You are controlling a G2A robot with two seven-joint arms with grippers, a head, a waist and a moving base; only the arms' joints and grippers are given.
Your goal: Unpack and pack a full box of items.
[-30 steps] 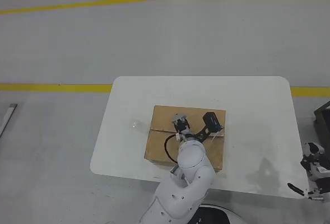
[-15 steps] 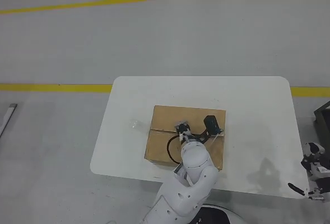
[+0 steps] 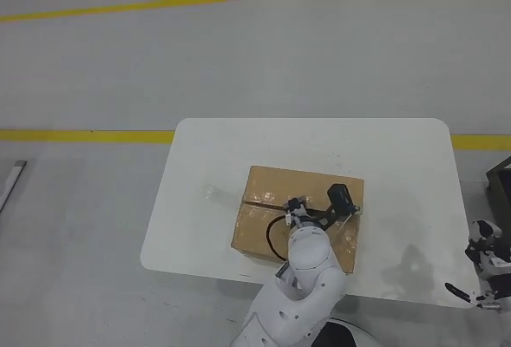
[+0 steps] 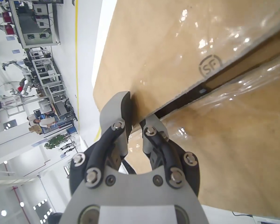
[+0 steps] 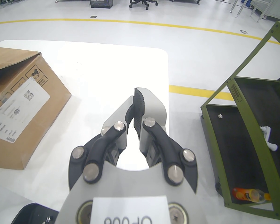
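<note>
In the top view, I am seeing the cardboard box (image 3: 259,227) sitting on the white tabletop (image 3: 394,165), toward its near side, with the left pincer (image 3: 296,206) down at the top seam. In the left wrist view, that pincer is clamping the edge of one top flap (image 4: 165,36). In the right wrist view, the right pincer (image 5: 136,108) is hanging over the tabletop with its fingers pressed together, holding nothing, between the box and a green cart (image 5: 247,129).

The slit along the flap (image 4: 168,47) of the box (image 3: 264,217) shows only dark. From above, the left arm (image 3: 305,260) covers the box's near side. One finger (image 4: 151,123) of the left gripper (image 4: 138,111) has its tip hidden under that flap. A clear speck (image 3: 210,193) on the bench (image 3: 394,156) is too small to name.
</note>
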